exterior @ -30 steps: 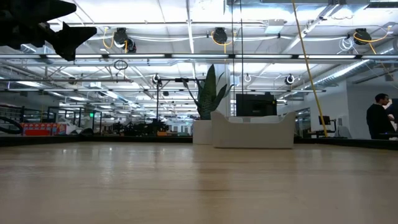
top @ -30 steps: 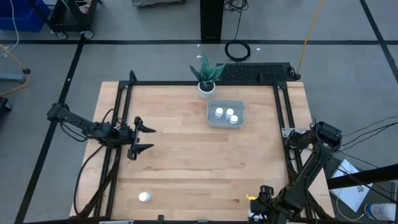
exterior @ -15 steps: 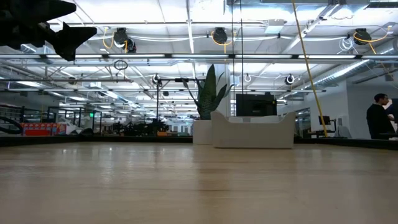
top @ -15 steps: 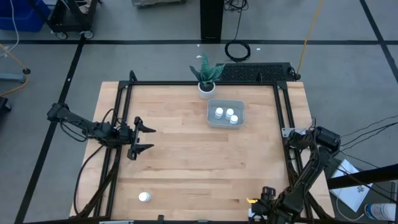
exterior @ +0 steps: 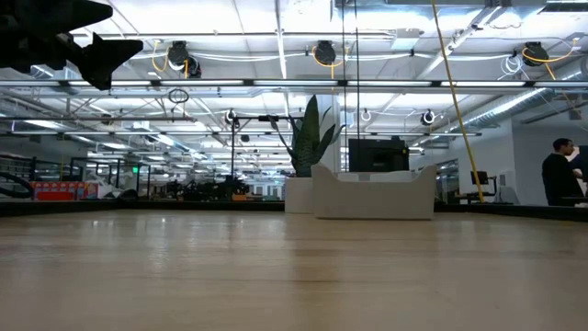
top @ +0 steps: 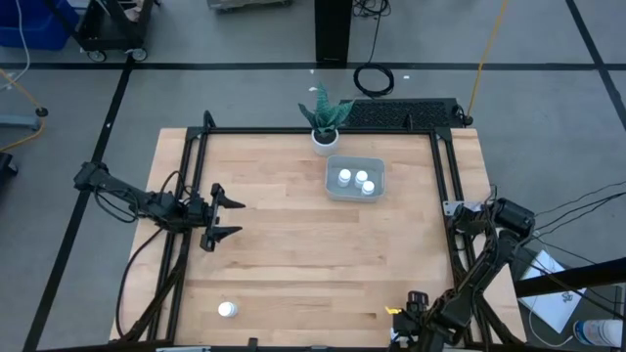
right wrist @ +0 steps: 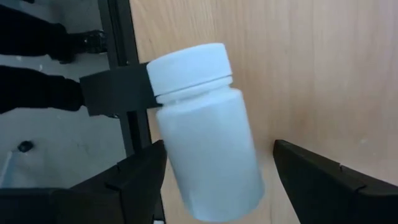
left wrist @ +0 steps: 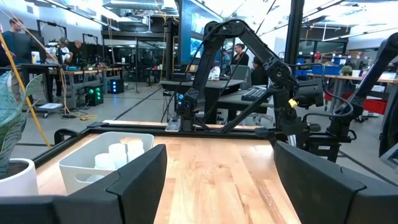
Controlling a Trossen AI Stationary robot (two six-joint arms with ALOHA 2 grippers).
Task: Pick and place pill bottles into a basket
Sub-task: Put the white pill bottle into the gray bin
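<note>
three pill bottles (top: 355, 179) already sit in the basket (top: 333, 189) near the plant pot (top: 323, 140). one more lies at the desk's (top: 293, 244) near left corner (top: 227, 310). the right claw (top: 413, 311), low at the near right edge, brackets a fifth bottle (right wrist: 205, 149) with fingers spread, not yet pinching. likely step: grasp. next it must squeeze, lift and carry to the basket. left claw (top: 233, 216) waits spread, well apart.

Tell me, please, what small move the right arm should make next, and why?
Probably close the right gripper on the pill bottle: its fingers are open on either side of it, near the table's front edge. Three bottles already sit in the basket.
</note>
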